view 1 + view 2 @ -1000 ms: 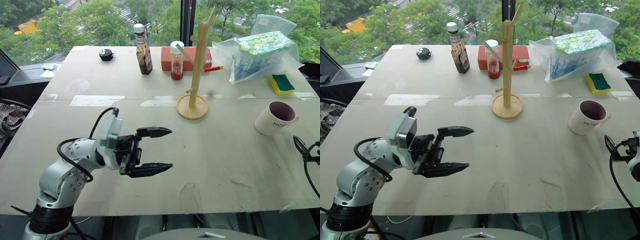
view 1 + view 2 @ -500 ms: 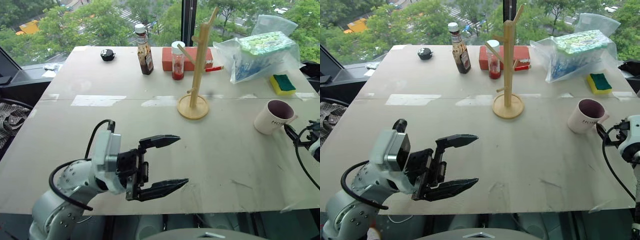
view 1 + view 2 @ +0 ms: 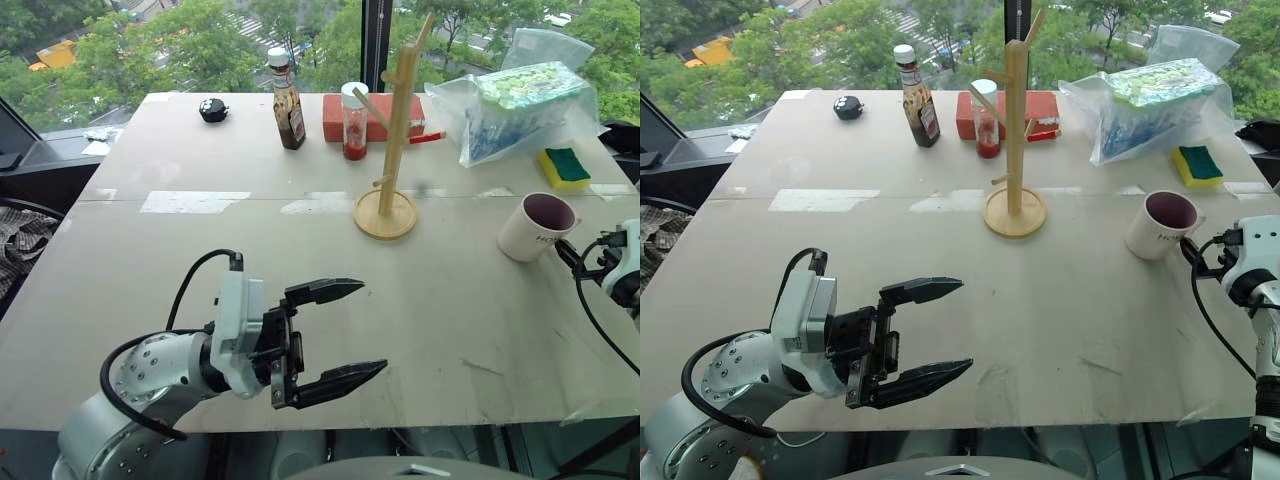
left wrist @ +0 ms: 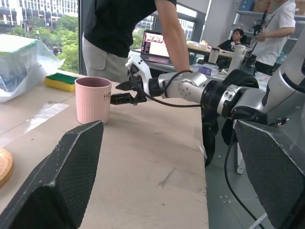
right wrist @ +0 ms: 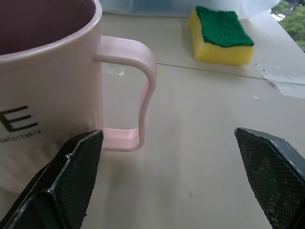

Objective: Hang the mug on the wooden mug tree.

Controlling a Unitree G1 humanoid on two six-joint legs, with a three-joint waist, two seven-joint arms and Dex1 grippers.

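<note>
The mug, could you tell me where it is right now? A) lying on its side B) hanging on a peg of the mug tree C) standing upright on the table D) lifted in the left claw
C: the mug stands upright on the table, apart from the wooden mug tree.

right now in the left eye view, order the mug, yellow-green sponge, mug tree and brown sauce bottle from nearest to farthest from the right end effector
1. The mug, just ahead of the open right end effector.
2. The yellow-green sponge, farther back at the right edge.
3. The mug tree, mid-table.
4. The brown sauce bottle, far back, left of the tree.
</note>
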